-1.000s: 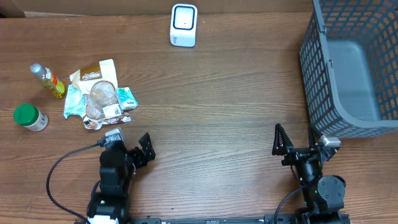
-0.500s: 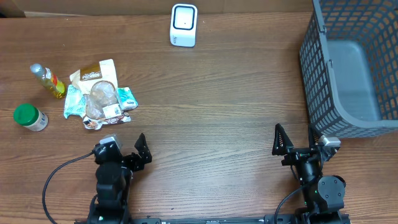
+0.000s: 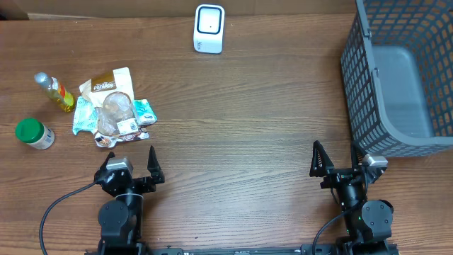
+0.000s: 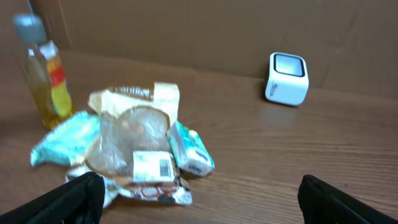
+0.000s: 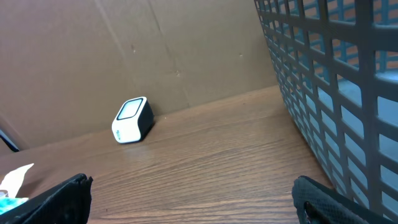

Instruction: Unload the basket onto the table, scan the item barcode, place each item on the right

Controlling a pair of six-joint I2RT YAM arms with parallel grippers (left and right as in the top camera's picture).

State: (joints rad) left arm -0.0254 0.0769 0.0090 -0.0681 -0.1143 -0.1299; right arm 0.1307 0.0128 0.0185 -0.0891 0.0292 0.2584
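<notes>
snack packets (image 3: 112,108) lie heaped at the overhead frame's left, barcode label (image 4: 152,167) upward, probably easing a pick for the scanner (image 3: 209,28) at top centre. left gripper (image 3: 129,168) faces them, fingers wide, empty; right gripper (image 3: 336,157), equally wide, waits lower right.
</notes>
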